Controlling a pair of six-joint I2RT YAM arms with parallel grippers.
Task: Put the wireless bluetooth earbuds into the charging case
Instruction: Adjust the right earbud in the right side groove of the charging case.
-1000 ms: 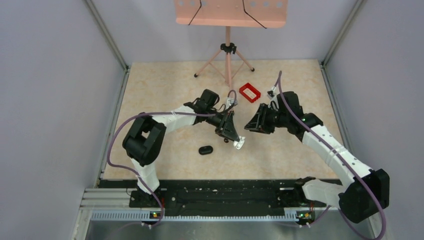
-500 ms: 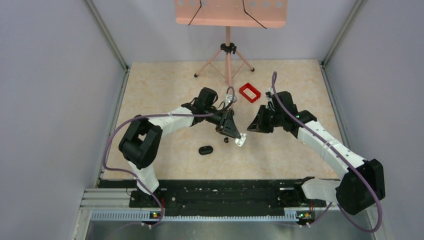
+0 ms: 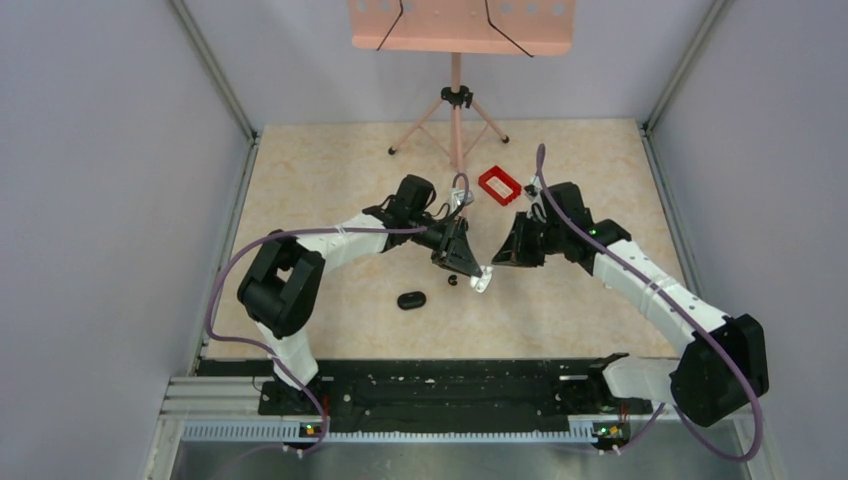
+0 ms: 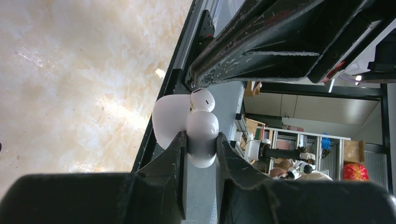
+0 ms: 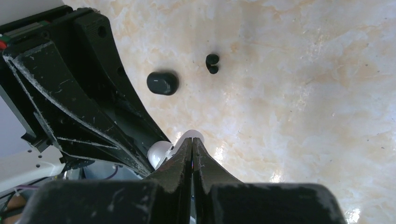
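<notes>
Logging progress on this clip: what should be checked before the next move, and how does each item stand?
1. Hold of the left gripper on the white rounded object: ok, clamped between both fingers.
2. The tiny black rounded earbud picked up: not ok, it lies loose.
3. The glossy black oval case opened: not ok, it looks closed.
4. The right gripper free to grasp: cannot tell; jaws shut, tips at the white object.

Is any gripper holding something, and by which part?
The left gripper clamps the white rounded object by its body's two sides; the right gripper, shut, appears empty.
</notes>
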